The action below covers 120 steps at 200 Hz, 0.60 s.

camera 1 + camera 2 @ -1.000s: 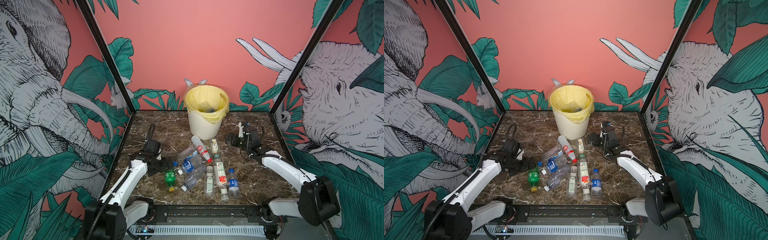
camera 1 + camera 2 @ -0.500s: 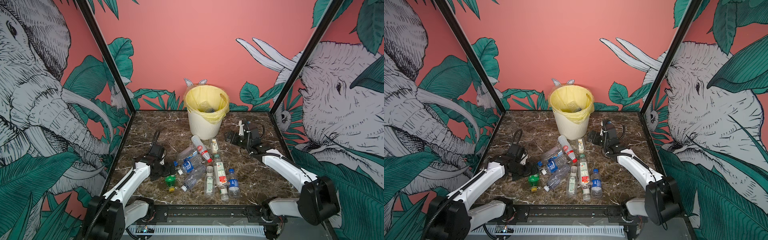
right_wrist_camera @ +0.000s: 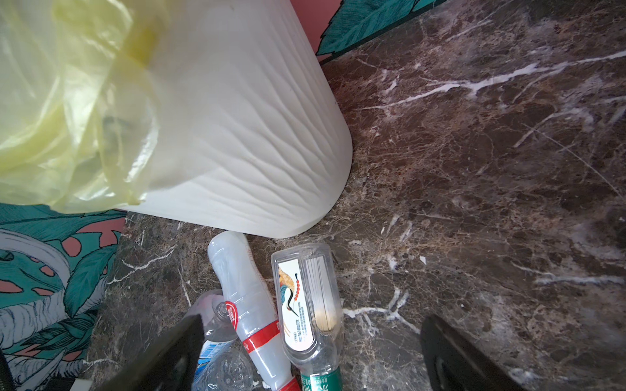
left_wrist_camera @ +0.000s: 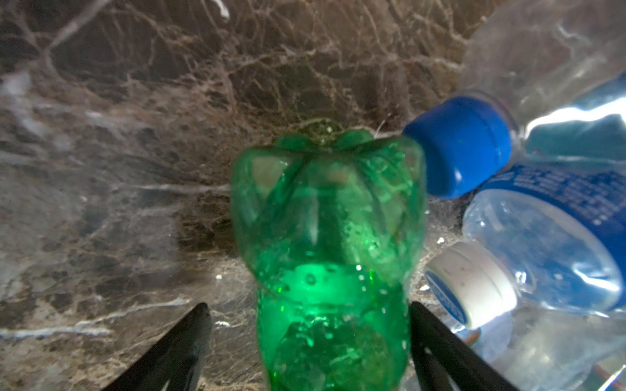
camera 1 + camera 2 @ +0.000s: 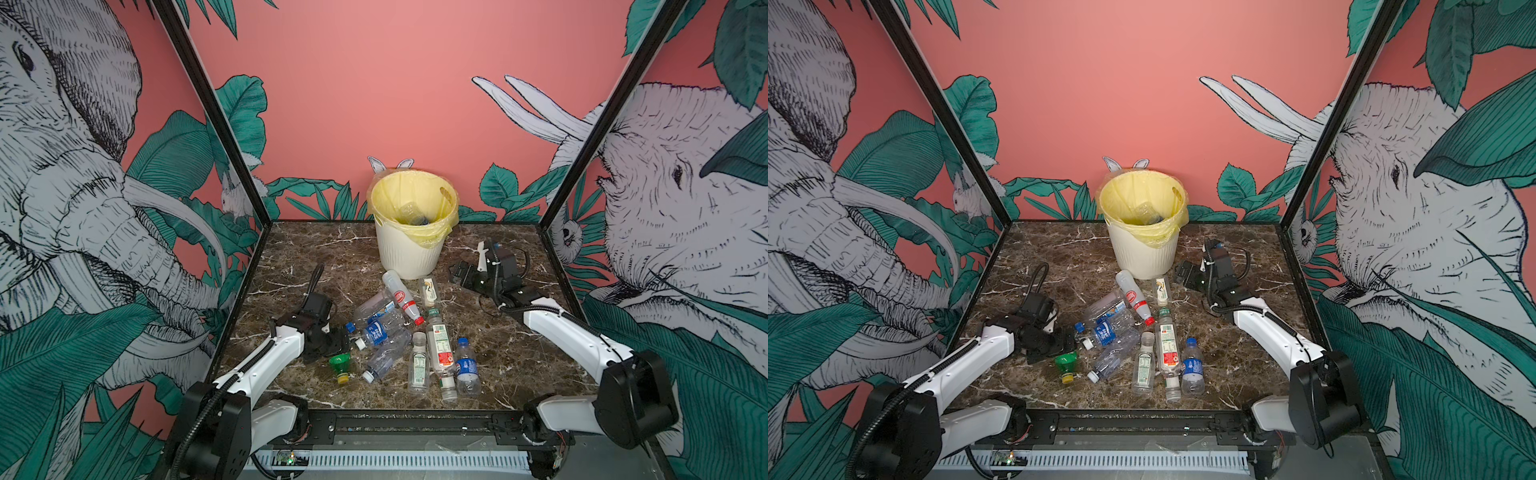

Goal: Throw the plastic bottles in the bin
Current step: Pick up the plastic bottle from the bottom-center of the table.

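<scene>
A green bottle (image 5: pixel 340 365) with a yellow cap lies at the left edge of the pile of plastic bottles (image 5: pixel 432 349) on the marble table. My left gripper (image 4: pixel 309 306) is low over it and straddles its body (image 4: pixel 325 254). The jaws are open: one finger stands clear of the bottle, the other is close beside it. The cream bin (image 5: pixel 409 253) with its yellow bag stands at the back and holds a clear bottle (image 5: pixel 409 210). My right gripper (image 3: pixel 313 319) hangs open and empty just right of the bin (image 3: pixel 254 135), over a flat crane-label bottle (image 3: pixel 308 298).
A blue-capped bottle (image 4: pixel 457 145) and a white-capped one (image 4: pixel 471 284) lie close beside the green bottle. A red-labelled bottle (image 5: pixel 401 296) lies in front of the bin. Black frame posts and printed walls enclose the table (image 5: pixel 519 353).
My left arm has swung forward and down onto the green bottle, and its jaws have narrowed around it. The right arm has not moved.
</scene>
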Available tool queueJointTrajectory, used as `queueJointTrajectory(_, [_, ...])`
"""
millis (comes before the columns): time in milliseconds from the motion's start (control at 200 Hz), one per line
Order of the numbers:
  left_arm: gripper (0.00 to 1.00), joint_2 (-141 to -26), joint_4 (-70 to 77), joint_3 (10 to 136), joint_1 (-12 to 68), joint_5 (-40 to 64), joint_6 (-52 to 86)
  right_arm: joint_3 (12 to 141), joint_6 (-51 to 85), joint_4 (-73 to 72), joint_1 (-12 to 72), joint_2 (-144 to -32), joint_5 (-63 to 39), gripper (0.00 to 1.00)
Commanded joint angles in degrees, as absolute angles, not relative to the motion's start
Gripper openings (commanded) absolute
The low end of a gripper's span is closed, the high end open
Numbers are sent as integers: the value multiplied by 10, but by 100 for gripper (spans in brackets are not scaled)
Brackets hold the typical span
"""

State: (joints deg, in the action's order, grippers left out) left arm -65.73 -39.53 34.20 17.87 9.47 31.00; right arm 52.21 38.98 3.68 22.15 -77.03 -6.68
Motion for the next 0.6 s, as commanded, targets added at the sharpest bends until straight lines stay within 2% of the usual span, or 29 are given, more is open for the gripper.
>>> queueJointTrajectory(0, [89,-655,-371,325,180,90,329,525,395,22,219,-778,-68,99])
queueJointTrajectory(260, [78,-673,-353,318,181,92,336,510,402,11,218,-780,-69,99])
queueJointTrajectory(405, [77,-668,-354,319,181,81,341,510,398,8,215,-781,-69,99])
queueJointTrajectory(595, [60,-652,-351,316,181,81,350,503,398,5,210,-780,-72,99])
